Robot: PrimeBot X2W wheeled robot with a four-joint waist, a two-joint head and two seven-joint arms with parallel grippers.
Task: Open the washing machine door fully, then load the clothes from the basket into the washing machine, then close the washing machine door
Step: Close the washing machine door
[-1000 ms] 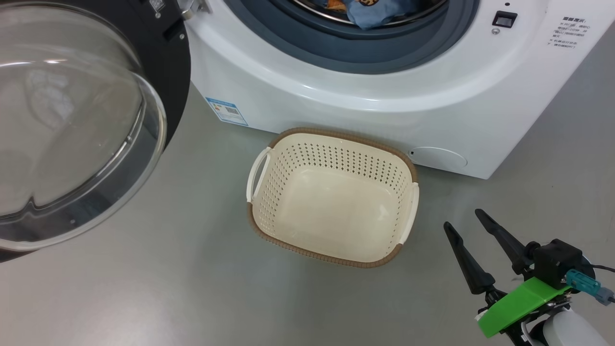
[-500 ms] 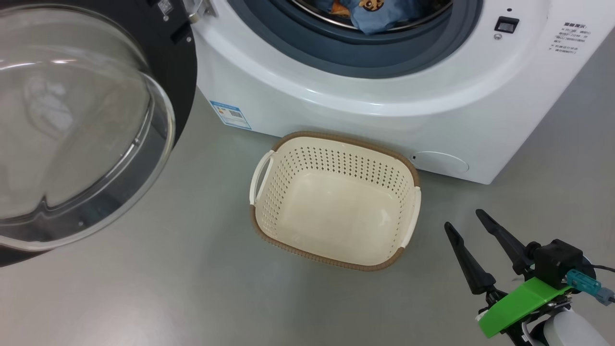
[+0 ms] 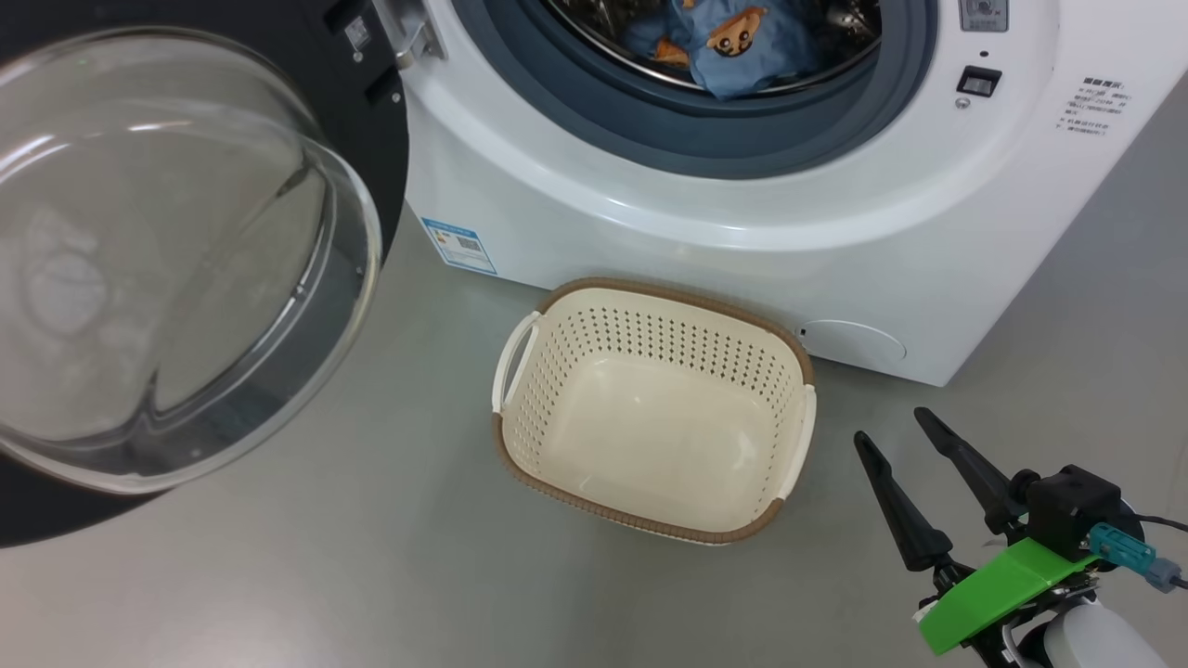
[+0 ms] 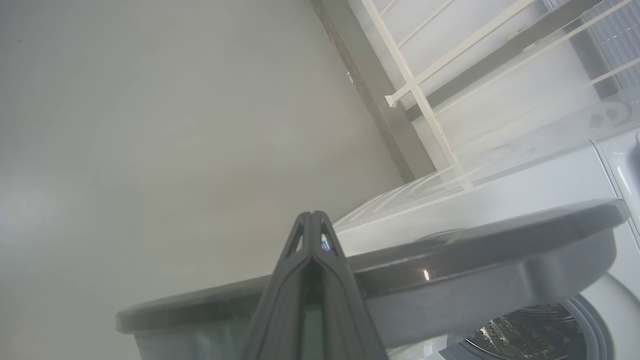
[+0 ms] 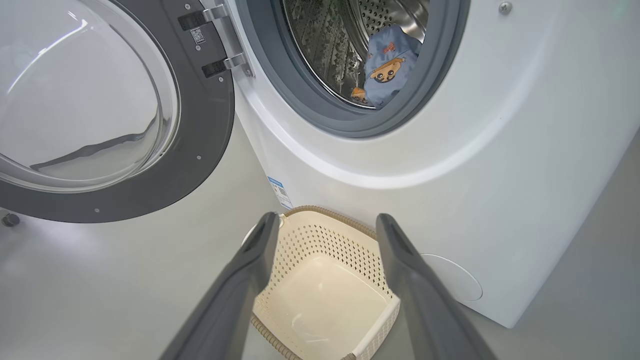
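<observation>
The clothes are seen inside the washing machine, and the basket is empty. The washing machine door is wide open at 9 o'clock. The left claw, pinched together on nothing, is nearer, right by the door's rim. The right claw, spread wide, is well apart at 5 o'clock.

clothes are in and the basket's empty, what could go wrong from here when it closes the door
1. The clothes lie at the front of the drum, close to the grey seal; the washing machine door might pinch fabric as it shuts.
2. The left gripper is shut, near the door's smooth dark rim; a push with such narrow tips may slip off.
</observation>
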